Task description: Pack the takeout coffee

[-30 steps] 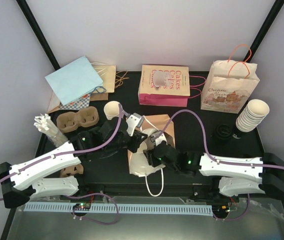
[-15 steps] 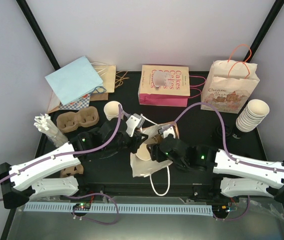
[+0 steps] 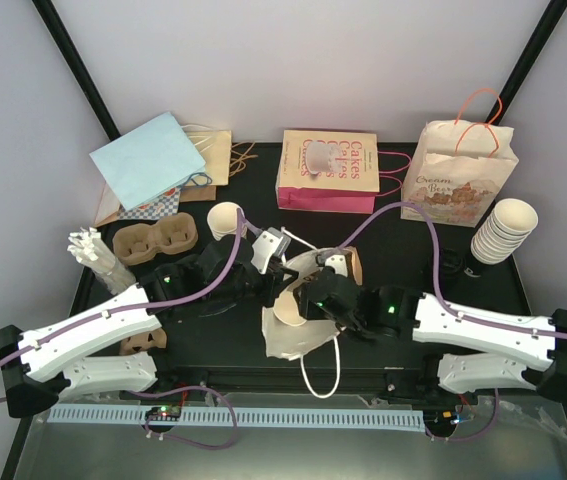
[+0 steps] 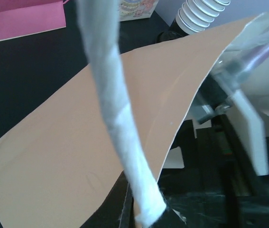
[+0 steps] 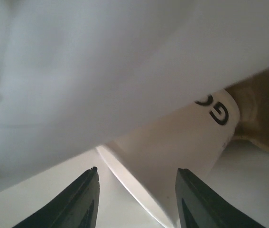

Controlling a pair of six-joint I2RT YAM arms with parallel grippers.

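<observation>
White twisted paper makes the handle that the left gripper is clamped shut on, at the far side of the white paper bag in the middle of the table. I think it lifts the handle so the bag's mouth is held wide. Just to the near side, the cream cup sits in that mouth. The right gripper reaches in from the right. Its fingers are apart beside the cup, not squeezing it, probably so the cup can rest inside.
</observation>
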